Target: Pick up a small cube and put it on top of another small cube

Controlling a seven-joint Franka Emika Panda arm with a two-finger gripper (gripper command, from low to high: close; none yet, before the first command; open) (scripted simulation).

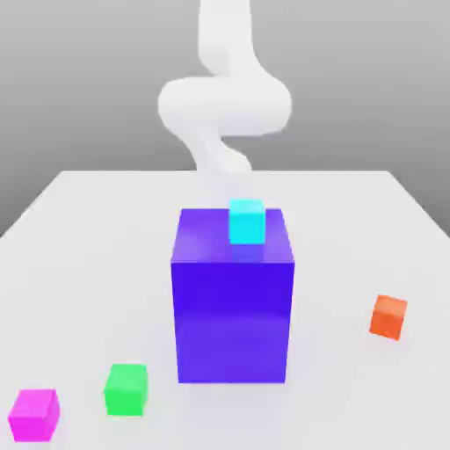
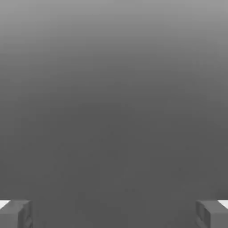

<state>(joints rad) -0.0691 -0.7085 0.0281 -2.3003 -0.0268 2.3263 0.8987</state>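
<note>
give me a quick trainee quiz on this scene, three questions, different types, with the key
1. True or false: the gripper is open.
2. Multiple choice: which cube rests on top of the big blue-violet block?
a) orange
b) cyan
c) magenta
3. Fill in: in the exterior view, the small cube between the magenta cube and the block is ____.

Key: 1. true; 2. b, the cyan cube; 3. green, the green cube

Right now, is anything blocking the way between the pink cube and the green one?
Nothing visible stands between the pink cube and the green cube; the big blue block is beyond the green one, toward the exterior view's right.
</note>
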